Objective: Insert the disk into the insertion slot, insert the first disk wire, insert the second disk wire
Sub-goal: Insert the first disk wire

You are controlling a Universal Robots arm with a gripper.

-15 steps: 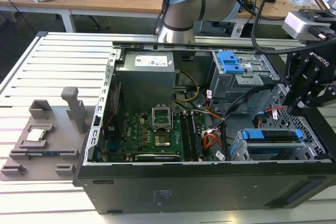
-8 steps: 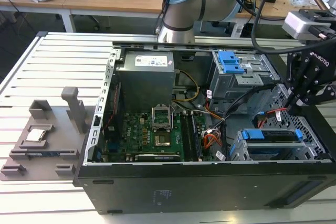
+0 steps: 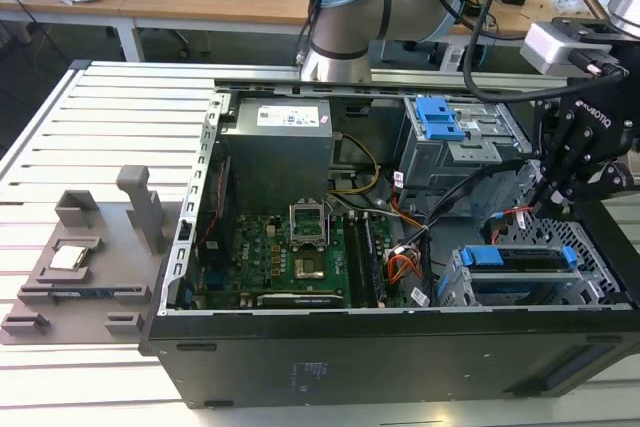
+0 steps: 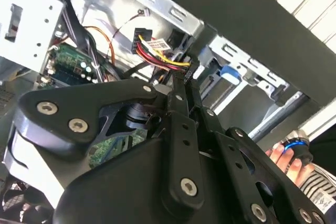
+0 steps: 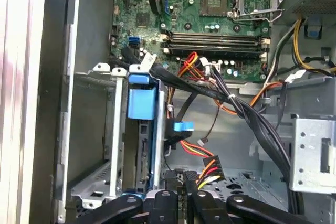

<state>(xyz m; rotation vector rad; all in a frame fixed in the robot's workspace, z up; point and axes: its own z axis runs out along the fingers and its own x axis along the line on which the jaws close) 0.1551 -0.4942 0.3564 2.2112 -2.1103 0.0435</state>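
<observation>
The disk point(image 3: 510, 259), in its blue carrier, sits inside the insertion slot point(image 3: 520, 292), the perforated silver cage at the corner of the computer case point(image 3: 300, 367) on the exterior view's right. The pincer point(image 5: 186, 177) is pinched narrow on a disk wire point(image 5: 207, 167) of red, yellow and black strands, just beside the cage's open end. Other cables crowd close around it.

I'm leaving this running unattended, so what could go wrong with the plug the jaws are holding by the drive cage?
The jaws pinch the black plug with red, yellow and black wires at their tips, so it may twist or slip when pushed.
The bundle of black cables crosses close by and could snag.
The blue-tipped black cable hangs beside the blue-framed silver disk and may get in the way.
</observation>
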